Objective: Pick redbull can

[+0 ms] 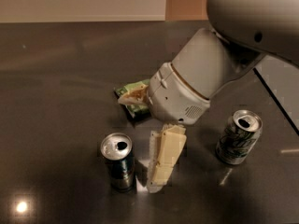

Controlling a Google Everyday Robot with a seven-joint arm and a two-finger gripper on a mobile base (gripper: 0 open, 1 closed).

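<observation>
Just right of the redbull can [117, 164], gripper [142, 140] hangs low, jaws wide apart. Judgement: shift left, straddle can squarely, close without tipping it.

Likely office break area or kitchenette: dark glossy counter [56, 78], pale wall [79, 3] behind, redbull can [117, 164], patterned can [238, 139], green snack bag [136, 107]. Gripper [139, 141] low over counter between 2 cans, fingers spread.
</observation>
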